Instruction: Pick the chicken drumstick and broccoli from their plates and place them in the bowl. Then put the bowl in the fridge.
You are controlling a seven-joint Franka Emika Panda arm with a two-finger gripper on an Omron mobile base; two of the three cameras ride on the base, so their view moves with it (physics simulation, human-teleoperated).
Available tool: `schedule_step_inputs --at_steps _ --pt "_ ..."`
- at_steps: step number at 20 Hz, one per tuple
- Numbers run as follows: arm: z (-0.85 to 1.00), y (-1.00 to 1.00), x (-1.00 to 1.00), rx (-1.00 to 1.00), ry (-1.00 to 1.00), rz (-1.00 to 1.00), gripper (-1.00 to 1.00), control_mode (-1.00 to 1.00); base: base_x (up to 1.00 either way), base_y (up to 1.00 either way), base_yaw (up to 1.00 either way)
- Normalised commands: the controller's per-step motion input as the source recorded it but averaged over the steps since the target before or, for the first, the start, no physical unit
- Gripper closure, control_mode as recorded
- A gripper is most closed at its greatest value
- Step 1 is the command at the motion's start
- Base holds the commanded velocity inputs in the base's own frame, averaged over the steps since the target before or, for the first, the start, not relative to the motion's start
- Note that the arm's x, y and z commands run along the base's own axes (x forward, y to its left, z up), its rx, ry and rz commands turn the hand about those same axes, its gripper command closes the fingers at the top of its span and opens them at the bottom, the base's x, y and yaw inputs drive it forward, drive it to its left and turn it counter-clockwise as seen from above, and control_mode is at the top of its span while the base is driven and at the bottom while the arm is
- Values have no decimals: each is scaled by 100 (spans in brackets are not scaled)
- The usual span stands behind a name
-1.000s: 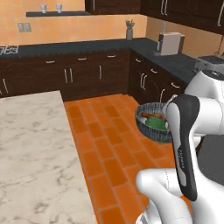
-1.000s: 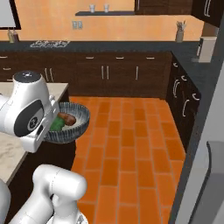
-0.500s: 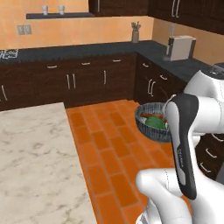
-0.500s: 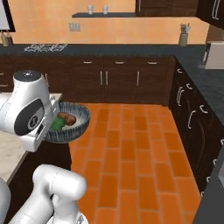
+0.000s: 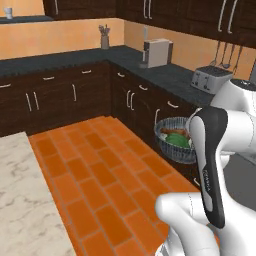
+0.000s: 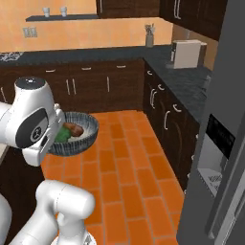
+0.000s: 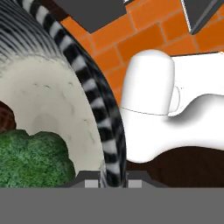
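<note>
From the left base view, a pale marble counter [image 5: 20,200] fills the lower left corner, and the orange brick floor [image 5: 100,170] runs diagonally across the middle of the frame. Along the top, a dark worktop [image 5: 165,75] carries a utensil pot [image 5: 104,39], a boxy coffee machine [image 5: 157,52] and, further right, a toaster [image 5: 210,77]. Right of centre, the bowl [image 5: 172,142] hangs in the air above the floor, in front of the dark cabinets [image 5: 135,100], partly hidden behind the white arm that rises in the lower right. Inside it the broccoli [image 5: 176,138] shows green, with the chicken drumstick [image 5: 167,132] a reddish patch behind it.

From the right base view, the bowl [image 6: 76,136] sits left of centre, just beside the arm's round white joint, with the broccoli [image 6: 61,134] on the left and the drumstick [image 6: 73,129] on the right inside it. The fridge [image 6: 225,143] stands tall and grey along the right edge, its dispenser panel facing into the frame.

In the hand view, the bowl's ribbed rim [image 7: 94,109] curves from upper left down to the bottom centre, where the gripper [image 7: 113,183] pinches it between nearly closed fingertips [image 7: 92,183]. The broccoli [image 7: 33,157] lies at the lower left, a brown sliver of drumstick [image 7: 5,120] at the left edge.
</note>
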Motion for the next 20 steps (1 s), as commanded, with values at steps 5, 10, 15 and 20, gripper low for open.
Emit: schedule_step_inputs --at_steps 5,10,15,20 --pt "0 0 0 0 0 0 100 100 71 74 -74" --pt "0 0 0 0 0 0 100 100 99 61 -36" --pt "0 0 0 0 0 0 100 100 100 -85 37" --pt "0 0 0 0 0 0 100 100 96 83 -9"
